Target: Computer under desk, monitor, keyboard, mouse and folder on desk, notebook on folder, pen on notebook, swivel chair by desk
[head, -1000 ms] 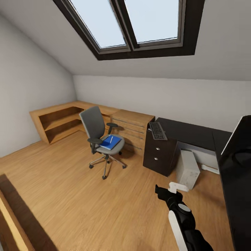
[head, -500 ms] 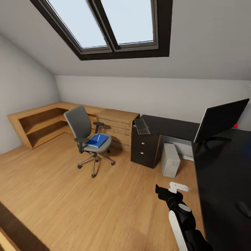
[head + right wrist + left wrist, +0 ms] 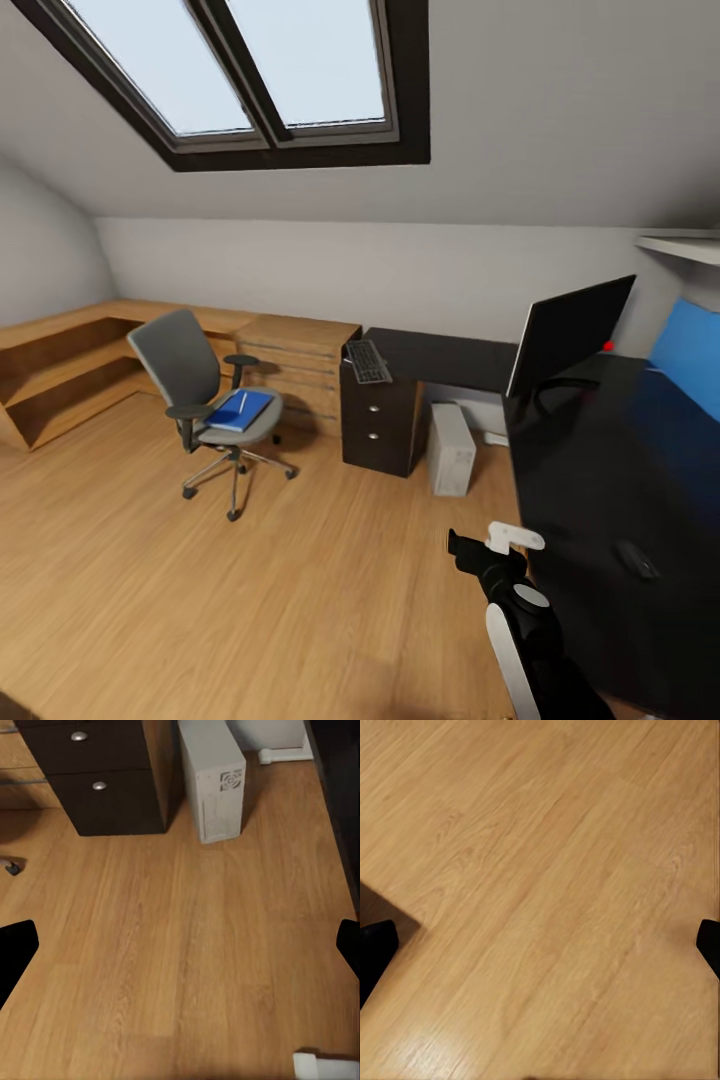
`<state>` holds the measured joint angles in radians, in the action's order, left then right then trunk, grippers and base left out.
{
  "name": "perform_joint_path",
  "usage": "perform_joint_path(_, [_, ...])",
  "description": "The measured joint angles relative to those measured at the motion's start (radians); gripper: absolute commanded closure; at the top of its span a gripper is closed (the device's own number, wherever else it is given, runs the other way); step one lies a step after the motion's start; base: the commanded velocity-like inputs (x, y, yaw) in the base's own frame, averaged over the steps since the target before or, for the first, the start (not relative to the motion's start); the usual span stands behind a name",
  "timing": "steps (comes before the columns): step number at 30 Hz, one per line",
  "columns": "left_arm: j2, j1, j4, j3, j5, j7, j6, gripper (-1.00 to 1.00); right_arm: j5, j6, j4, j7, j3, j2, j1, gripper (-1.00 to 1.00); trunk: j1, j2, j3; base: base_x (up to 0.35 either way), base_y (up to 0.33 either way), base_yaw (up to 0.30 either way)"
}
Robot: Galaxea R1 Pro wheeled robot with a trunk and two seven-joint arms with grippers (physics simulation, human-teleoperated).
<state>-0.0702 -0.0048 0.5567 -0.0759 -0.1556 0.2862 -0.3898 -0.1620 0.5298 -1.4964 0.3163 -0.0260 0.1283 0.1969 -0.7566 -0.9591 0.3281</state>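
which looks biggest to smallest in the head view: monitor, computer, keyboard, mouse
1. monitor
2. computer
3. keyboard
4. mouse
The mouse sits much nearer the camera yet still looks smallest.

Light-wood shelf unit (image 3: 50, 375) meets drawer chest (image 3: 295, 365), seemingly.

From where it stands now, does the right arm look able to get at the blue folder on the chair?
Probably not. The folder lies on the chair across open wood floor, while the right end effector hangs low beside the desk. Nothing blocks the way, but the base would likely have to roll closer.
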Motion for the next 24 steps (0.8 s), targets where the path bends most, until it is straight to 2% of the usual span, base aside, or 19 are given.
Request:
perform_joint_path(8, [0.0,0.0,0.0,0.0,0.0,0.002,0.0,-1.0,0.002,0.0,-0.001,-0.001,0.0,-0.001,0.0,-1.0,0.0,0.0,0.0,0.0,-0.004,-0.268])
perform_joint_path(13, [0.001,0.0,0.0,0.0,0.0,0.0,0.0,-1.0,0.003,0.0,-0.001,-0.001,0.0,-0.001,0.0,-1.0,0.0,0.0,0.0,0.0,-0.115,-0.241])
perform_joint_path(24, [0.002,0.001,0.0,0.0,0.0,0.0,0.0,-1.0,0.005,0.0,-0.002,0.0,-0.003,-0.001,0.0,-1.0,0.0,0.0,0.001,0.0,-0.259,-0.052])
